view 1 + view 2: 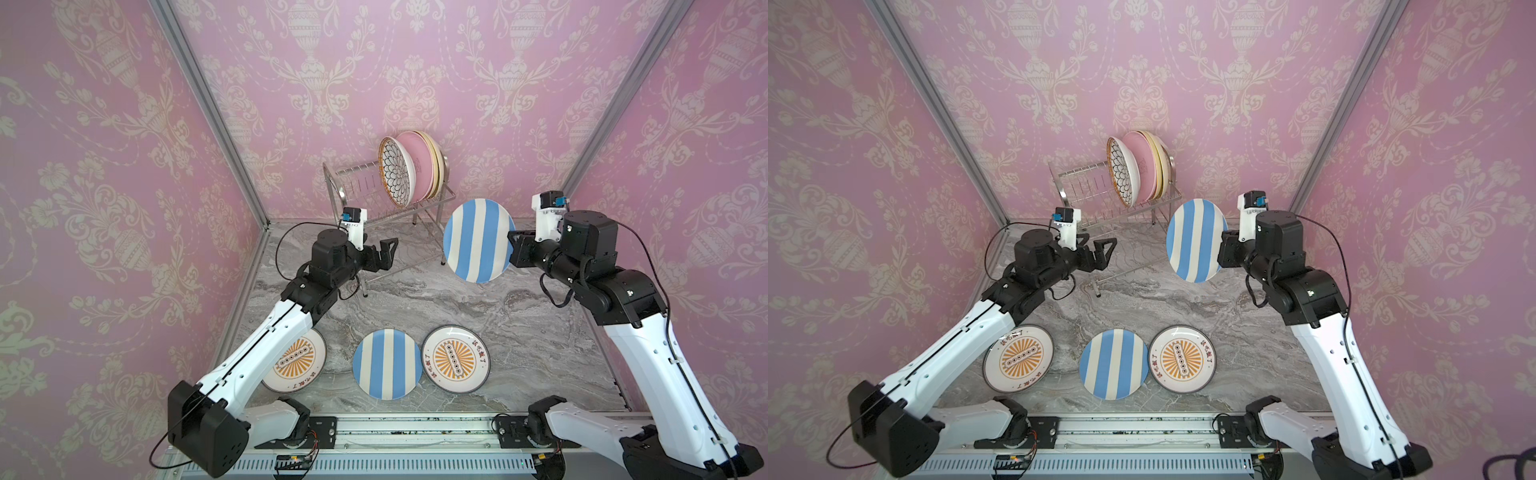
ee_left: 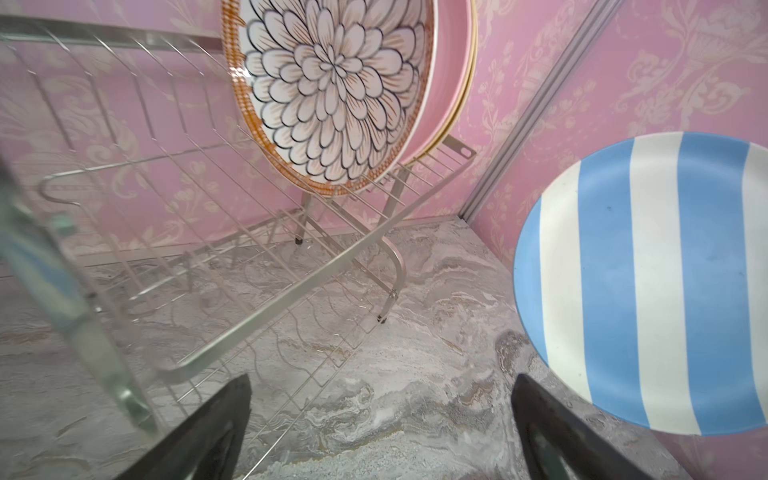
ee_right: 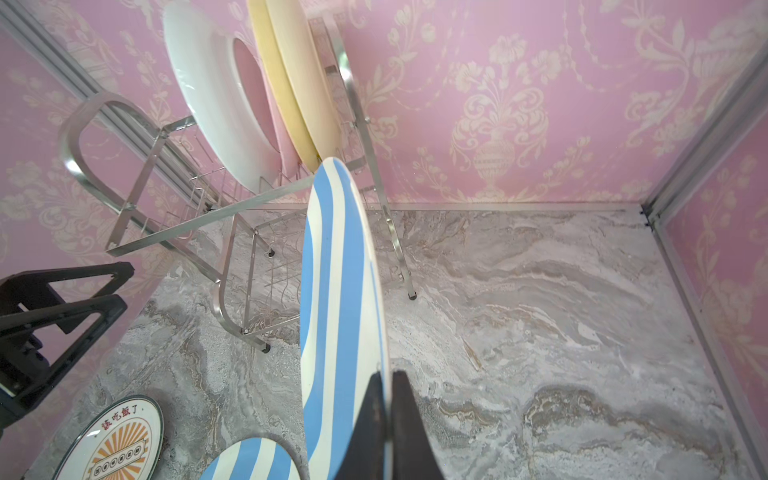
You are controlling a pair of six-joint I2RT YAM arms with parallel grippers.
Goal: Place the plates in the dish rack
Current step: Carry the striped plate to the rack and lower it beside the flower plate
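My right gripper (image 1: 514, 248) (image 3: 387, 376) is shut on the rim of a blue-and-white striped plate (image 1: 478, 240) (image 1: 1196, 240) (image 3: 340, 299), held upright in the air to the right of the dish rack (image 1: 365, 178) (image 1: 1088, 183). The rack's upper tier holds a petal-patterned plate (image 1: 397, 172) (image 2: 332, 95), a pink plate (image 1: 417, 158), a yellow one (image 3: 286, 95) and a cream one (image 3: 309, 83). My left gripper (image 1: 384, 249) (image 2: 382, 386) hangs open and empty in front of the rack. Flat on the table lie a second striped plate (image 1: 387, 363) and two orange sunburst plates (image 1: 456, 358) (image 1: 297, 363).
The rack's lower wavy-wire shelf (image 2: 232, 266) and looped legs (image 3: 224, 299) stand on the grey marble tabletop (image 1: 478, 303). Pink patterned walls with metal corner posts (image 1: 208, 104) close in the back and sides. The arm bases sit on a rail (image 1: 415, 432) at the front.
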